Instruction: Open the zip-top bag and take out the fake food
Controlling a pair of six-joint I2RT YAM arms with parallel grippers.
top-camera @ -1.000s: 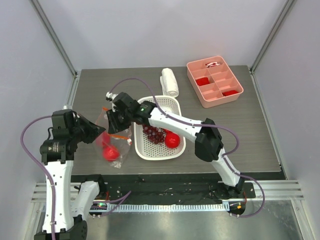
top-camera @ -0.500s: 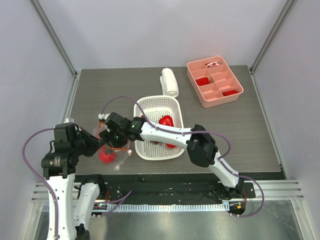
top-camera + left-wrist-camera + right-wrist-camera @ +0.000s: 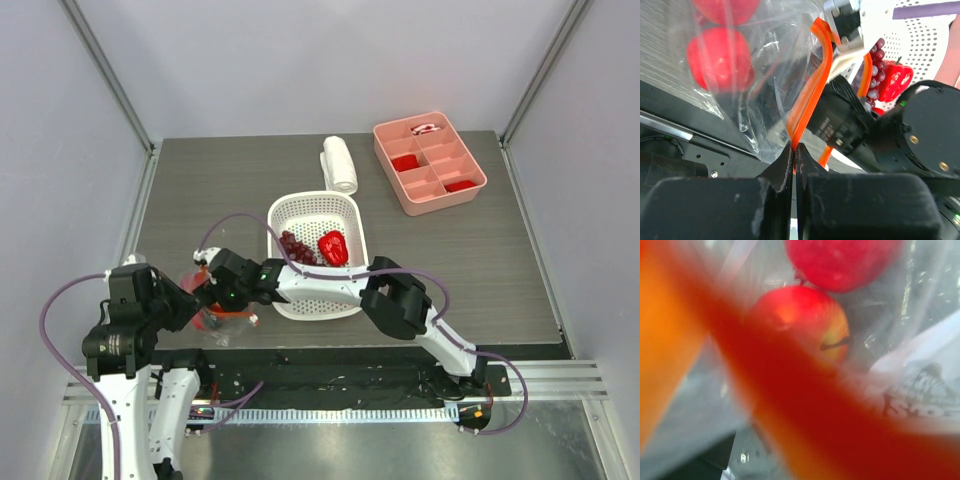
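The zip-top bag [image 3: 218,318] lies at the table's near left edge, and its orange strip [image 3: 812,92] runs up from my left gripper [image 3: 794,150], which is shut on it. Two red pieces of fake food [image 3: 717,60] sit inside the clear plastic; the right wrist view shows them close up as a red apple [image 3: 800,320] and another red fruit [image 3: 840,260]. My right gripper [image 3: 212,292] is pushed into the bag's mouth between the two orange strips, with its fingers hidden. A grape bunch [image 3: 295,247] and a red fruit [image 3: 333,247] lie in the white basket [image 3: 345,205].
A rolled white cloth [image 3: 339,163] lies behind the basket. A pink divided tray [image 3: 478,170] with flat red pieces stands at the back right. The table's near edge and black rail [image 3: 670,127] run just below the bag.
Both arms and the bag have come down and toward the near left edge. The right gripper has gone further into the bag's mouth. The basket is in about the same place.
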